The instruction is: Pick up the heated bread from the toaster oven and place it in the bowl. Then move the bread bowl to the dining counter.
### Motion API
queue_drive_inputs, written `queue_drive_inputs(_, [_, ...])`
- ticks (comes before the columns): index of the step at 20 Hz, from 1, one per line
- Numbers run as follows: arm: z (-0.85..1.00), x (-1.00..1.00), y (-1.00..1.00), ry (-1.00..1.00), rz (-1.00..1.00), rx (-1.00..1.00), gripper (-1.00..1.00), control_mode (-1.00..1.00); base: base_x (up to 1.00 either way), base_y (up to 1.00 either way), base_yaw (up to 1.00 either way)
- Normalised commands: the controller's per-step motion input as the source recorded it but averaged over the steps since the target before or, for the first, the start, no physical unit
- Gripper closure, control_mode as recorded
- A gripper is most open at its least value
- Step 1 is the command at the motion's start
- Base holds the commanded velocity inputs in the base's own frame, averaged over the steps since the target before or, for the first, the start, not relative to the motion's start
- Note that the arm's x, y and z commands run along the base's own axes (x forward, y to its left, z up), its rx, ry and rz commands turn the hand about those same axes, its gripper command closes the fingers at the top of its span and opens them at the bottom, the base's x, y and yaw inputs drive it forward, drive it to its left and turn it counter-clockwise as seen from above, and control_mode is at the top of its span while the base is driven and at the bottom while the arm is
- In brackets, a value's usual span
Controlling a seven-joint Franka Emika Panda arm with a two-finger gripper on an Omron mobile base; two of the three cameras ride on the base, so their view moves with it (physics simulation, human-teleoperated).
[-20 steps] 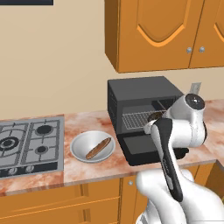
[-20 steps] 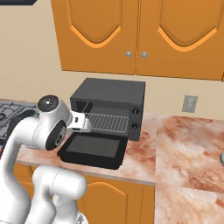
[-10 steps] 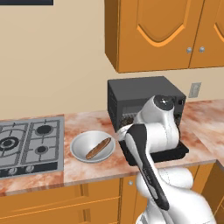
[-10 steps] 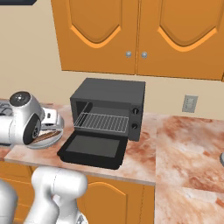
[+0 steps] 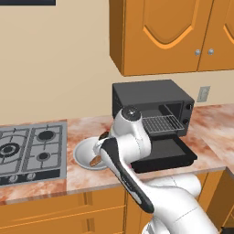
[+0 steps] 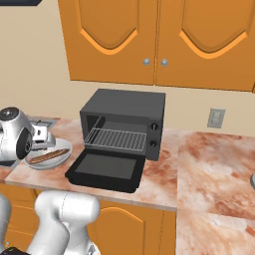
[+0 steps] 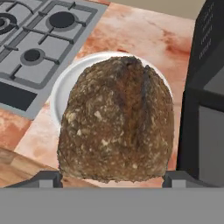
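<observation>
Marbled counter [image 5: 87, 176], kitchen: gripper [image 7: 114, 177] clenched on the heated bread [image 7: 116, 120], held above the bowl [image 7: 65, 83]; the toaster oven [image 6: 124, 122] stood open beside it. Bread judged light, crusty, crumbly; best held across its middle. No brands or writing were legible.

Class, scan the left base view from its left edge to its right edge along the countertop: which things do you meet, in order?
Gas hob → bowl → toaster oven → wall socket.
</observation>
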Motion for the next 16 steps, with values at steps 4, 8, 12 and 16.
queue_drive_inputs(4, [-0.41, 0.56, 0.24, 0.04, 0.0, -0.04, 1.0, -1.0, 0.0, 0.0, 0.0])
queue_drive_inputs(8, [-0.48, 0.61, 0.23, 0.04, 0.0, -0.03, 1.0, -1.0, 0.0, 0.0, 0.0])
queue_drive_inputs(12, [-0.51, 0.56, 0.26, 0.03, 0.0, -0.05, -1.0, -1.0, 0.0, 0.0, 0.0])
queue_drive_inputs(16, [-0.19, 0.43, 0.16, 0.0, 0.0, -0.04, -1.0, -1.0, 0.0, 0.0, 0.0])
